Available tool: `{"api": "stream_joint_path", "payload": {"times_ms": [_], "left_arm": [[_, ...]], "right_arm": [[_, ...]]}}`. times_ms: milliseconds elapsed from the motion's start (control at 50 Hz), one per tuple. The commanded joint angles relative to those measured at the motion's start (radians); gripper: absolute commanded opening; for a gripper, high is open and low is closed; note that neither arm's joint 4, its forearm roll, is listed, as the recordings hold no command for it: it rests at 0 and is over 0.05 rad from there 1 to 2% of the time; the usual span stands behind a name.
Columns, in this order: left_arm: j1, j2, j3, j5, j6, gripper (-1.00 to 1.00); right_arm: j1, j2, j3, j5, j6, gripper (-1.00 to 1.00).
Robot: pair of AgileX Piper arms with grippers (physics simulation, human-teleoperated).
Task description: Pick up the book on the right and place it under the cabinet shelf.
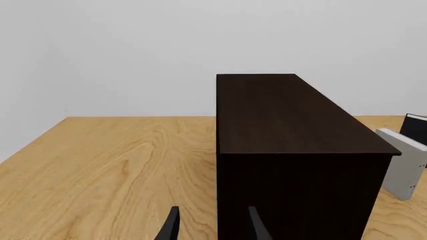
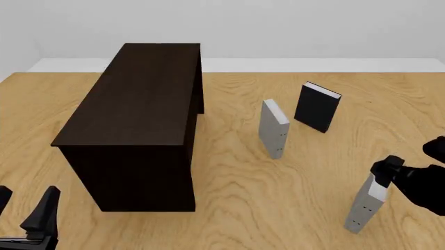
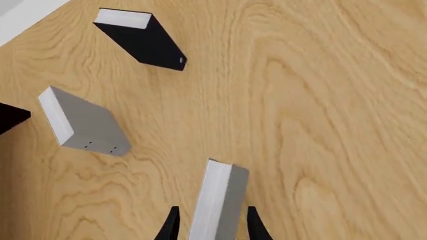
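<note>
The book on the right [image 2: 365,208] is thin and light grey with white page edges. It stands upright on the table near the front right. My right gripper [image 2: 381,177] is over its top edge. In the right wrist view the book [image 3: 217,200] sits between the spread fingers of that gripper [image 3: 212,227], with small gaps on both sides. The dark brown cabinet shelf [image 2: 139,104] stands at the left and also shows in the left wrist view [image 1: 287,115]. My left gripper [image 2: 26,205] is open and empty, in front of the cabinet's near left corner.
A second, matching grey book [image 2: 273,127] stands upright mid-table. A black-covered book [image 2: 318,107] stands behind it to the right. Both show in the right wrist view, grey [image 3: 87,125] and black [image 3: 147,42]. The wooden table [image 2: 278,198] runs back to a white wall.
</note>
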Motion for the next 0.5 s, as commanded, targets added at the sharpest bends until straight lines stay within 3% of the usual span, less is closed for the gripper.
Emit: {"api": "stream_joint_path", "payload": {"times_ms": [20, 500], "left_arm": [[0.0, 0.003, 0.001, 0.001, -0.002, 1.0], [0.0, 0.003, 0.001, 0.0, -0.002, 1.0]], "right_arm": [[-0.003, -0.003, 0.07, -0.108, -0.02, 1.0], [0.024, 0.152, 0.168, -0.302, 0.044, 1.0]]}}
